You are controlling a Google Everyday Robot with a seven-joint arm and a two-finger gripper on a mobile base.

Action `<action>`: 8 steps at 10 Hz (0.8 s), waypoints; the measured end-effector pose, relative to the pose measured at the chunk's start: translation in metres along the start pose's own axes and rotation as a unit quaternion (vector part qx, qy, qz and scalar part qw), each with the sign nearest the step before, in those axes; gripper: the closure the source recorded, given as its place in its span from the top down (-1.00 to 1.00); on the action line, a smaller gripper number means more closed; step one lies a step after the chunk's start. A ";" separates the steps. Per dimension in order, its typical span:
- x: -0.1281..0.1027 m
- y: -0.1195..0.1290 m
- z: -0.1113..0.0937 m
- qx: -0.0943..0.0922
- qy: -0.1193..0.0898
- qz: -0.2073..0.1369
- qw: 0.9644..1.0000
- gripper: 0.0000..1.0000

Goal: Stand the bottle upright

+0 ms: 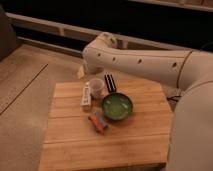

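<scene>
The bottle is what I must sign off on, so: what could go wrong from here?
1. The bottle sits close beside the cup; nudging the cup could shove or tip it.
2. The gripper is raised behind the cup, so a low sweep may push the cup into the bottle.

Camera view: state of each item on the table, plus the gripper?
bottle: looks upright, unheld, beside the cup
cup: upright
green bowl: upright, empty
packet: lying flat
gripper: open, empty, raised behind the cup, slightly to its left
</scene>
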 end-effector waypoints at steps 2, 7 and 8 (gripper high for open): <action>-0.008 -0.007 0.008 0.018 0.006 -0.029 0.999 0.30; -0.060 0.018 0.071 -0.023 0.014 -0.146 0.989 0.30; -0.066 0.021 0.087 -0.039 0.016 -0.156 0.987 0.30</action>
